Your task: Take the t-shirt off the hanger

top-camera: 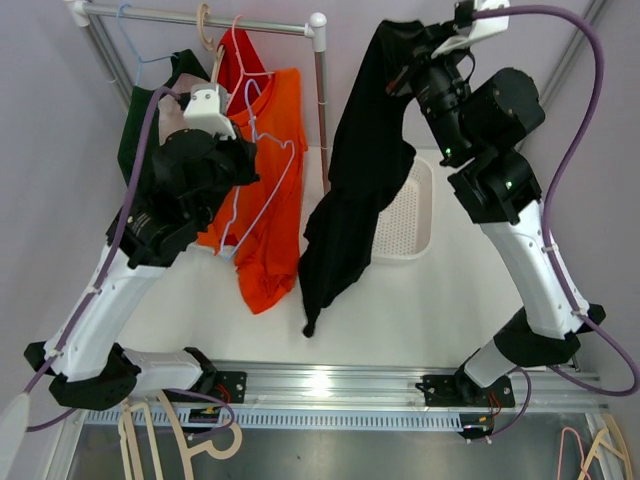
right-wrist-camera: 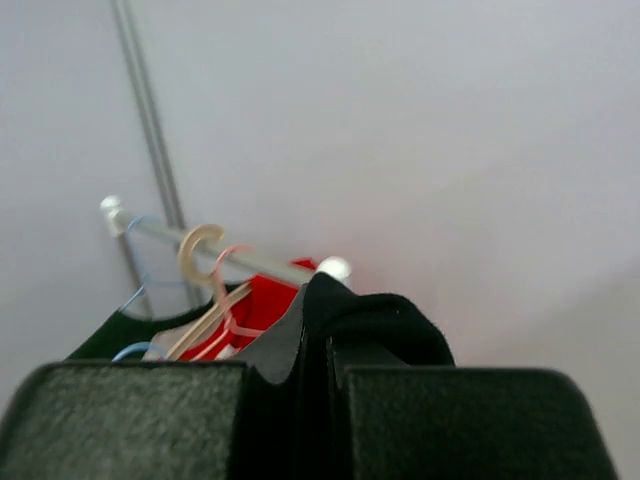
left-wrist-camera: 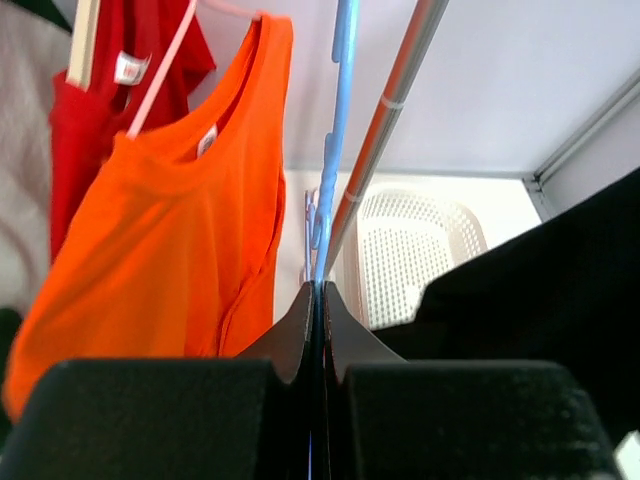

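The black t-shirt [top-camera: 360,180] hangs in a long drape from my right gripper [top-camera: 408,48], raised high at the back right. In the right wrist view that gripper [right-wrist-camera: 325,335] is shut on a fold of the black t-shirt [right-wrist-camera: 395,325]. A pale blue wire hanger [top-camera: 272,185] stands apart from the t-shirt, in front of an orange shirt [top-camera: 275,215]. My left gripper [top-camera: 248,165] is shut on it. In the left wrist view the hanger [left-wrist-camera: 340,120] rises straight out of the closed left gripper [left-wrist-camera: 318,292]. The black t-shirt [left-wrist-camera: 560,270] fills the right side there.
A metal clothes rack [top-camera: 200,18] at the back left carries a dark green shirt [top-camera: 135,130], a red shirt [top-camera: 240,60] and the orange one on other hangers. A white perforated basket [top-camera: 410,215] lies behind the black t-shirt. Spare hangers [top-camera: 190,435] lie below the front rail.
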